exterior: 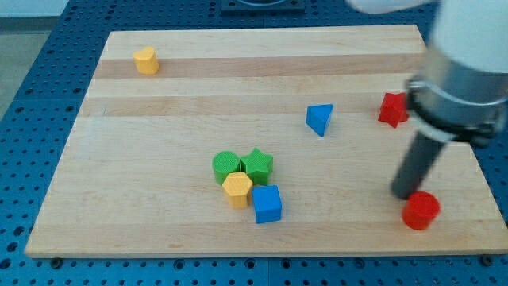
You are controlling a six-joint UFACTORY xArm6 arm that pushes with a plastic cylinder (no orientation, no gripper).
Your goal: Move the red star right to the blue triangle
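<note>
The red star point(391, 109) lies near the view's right edge of the wooden board point(182, 103), partly behind the arm. The blue triangle point(319, 119) lies to its left, apart from it. My tip point(403, 195) rests on the board well below the red star, just up and left of a red round block point(420, 210), close to it or touching. The rod rises up and right into the arm's body.
A cluster sits at the board's lower middle: a green round block point(225, 166), a green star point(258, 164), a yellow hexagon point(237, 189) and a blue cube point(267, 204). A yellow block point(146, 60) lies at the upper left.
</note>
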